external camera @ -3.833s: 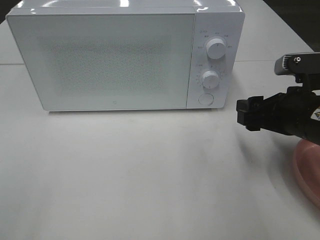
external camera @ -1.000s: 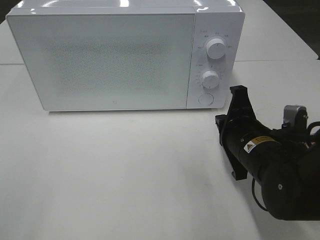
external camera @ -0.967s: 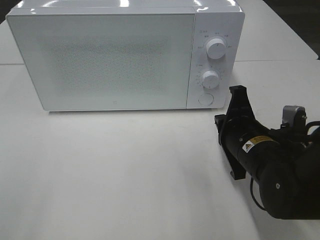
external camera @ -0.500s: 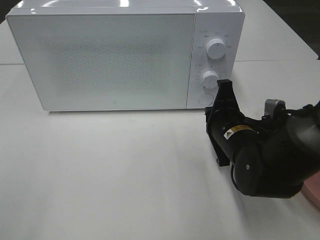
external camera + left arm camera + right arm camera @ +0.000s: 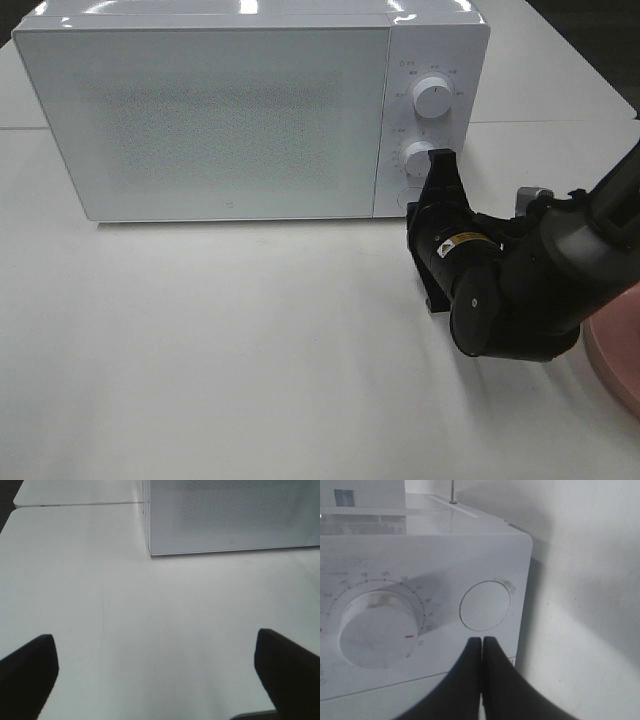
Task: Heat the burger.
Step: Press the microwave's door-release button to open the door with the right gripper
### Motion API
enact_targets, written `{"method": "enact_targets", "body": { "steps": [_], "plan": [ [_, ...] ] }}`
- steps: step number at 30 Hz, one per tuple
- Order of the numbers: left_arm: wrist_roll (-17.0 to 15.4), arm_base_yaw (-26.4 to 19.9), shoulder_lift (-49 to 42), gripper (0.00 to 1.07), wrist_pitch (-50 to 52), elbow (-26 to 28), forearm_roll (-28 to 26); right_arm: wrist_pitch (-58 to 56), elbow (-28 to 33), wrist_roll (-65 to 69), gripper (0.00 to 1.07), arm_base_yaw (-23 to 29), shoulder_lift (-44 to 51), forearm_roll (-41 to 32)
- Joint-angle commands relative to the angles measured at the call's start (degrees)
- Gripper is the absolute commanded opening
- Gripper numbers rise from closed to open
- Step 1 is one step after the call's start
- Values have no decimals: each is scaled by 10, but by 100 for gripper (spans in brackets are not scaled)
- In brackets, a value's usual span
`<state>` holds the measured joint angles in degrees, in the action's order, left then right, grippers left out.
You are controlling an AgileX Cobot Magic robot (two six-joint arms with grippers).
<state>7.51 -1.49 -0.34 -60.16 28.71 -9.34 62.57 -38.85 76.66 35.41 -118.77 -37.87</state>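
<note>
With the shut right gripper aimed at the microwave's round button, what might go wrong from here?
1. The right gripper points at the edge of the round button, not its centre, with the timer dial close by; a push could slip off.
2. The microwave stands loose on the table; a hard push might shove it back.

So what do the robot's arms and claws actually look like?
The right arm is a chunky, glossy black tube with rounded joints, a small yellow-and-white warning sticker and a grey metal bracket near the wrist. The right gripper has two slim black fingers tapering to points. Of the left gripper, only two dark finger tips show.
</note>
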Motion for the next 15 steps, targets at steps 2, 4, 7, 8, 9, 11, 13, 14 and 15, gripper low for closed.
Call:
{"method": "enact_targets", "body": {
  "steps": [2,4,7,8,9,11,13,14,15],
  "plan": [
    [0,2,-6,100,7,-2,-6,-20,-26,-6,0,-21,-6,19],
    [0,2,-6,100,7,-2,-6,-25,-36,-10,0,-25,-6,23],
    [0,2,-6,100,7,-2,-6,-39,-49,-32,0,-27,-7,17],
    [0,2,-6,100,7,-2,-6,-39,-49,-32,0,-27,-7,17],
    [0,2,-6,100,7,-2,-6,-49,-59,-39,0,-33,-13,19],
    [0,2,-6,100,7,-2,-6,-50,-62,-38,0,-36,-14,19],
    [0,2,-6,100,7,-2,-6,-62,-76,-38,0,-37,-23,19],
    [0,2,-6,100,7,-2,-6,-62,-76,-38,0,-37,-23,19],
    [0,2,-6,100,7,-2,-6,-64,-81,-38,0,-37,-30,18]
  ]
}}
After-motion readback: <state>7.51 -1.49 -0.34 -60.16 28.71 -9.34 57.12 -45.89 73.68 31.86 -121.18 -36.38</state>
